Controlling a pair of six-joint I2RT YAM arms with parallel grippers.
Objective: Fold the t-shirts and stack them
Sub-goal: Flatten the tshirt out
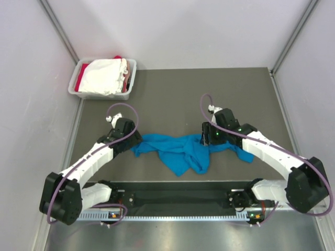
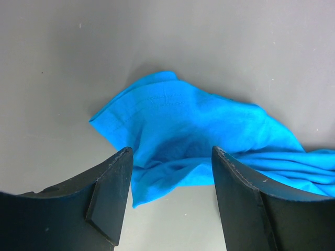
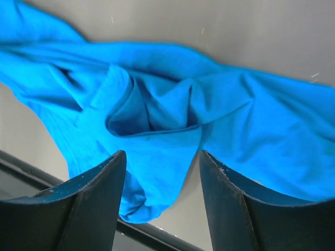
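Observation:
A bright blue t-shirt [image 1: 178,151] lies crumpled on the dark table, stretched sideways between my two grippers. My left gripper [image 1: 135,141] hovers over the shirt's left end, open. In the left wrist view the blue t-shirt [image 2: 183,120] lies just beyond the gap of the left gripper [image 2: 171,151]. Over the shirt's right part, my right gripper [image 1: 207,138] is also open. In the right wrist view the right gripper [image 3: 162,154] is above the blue t-shirt [image 3: 172,99] without pinching it. A white t-shirt [image 1: 102,76] and a red one [image 1: 78,83] lie in the tub.
The pale grey tub [image 1: 131,78] stands at the far left corner of the table. A black rail [image 1: 178,196] runs along the near edge between the arm bases. White walls close in both sides.

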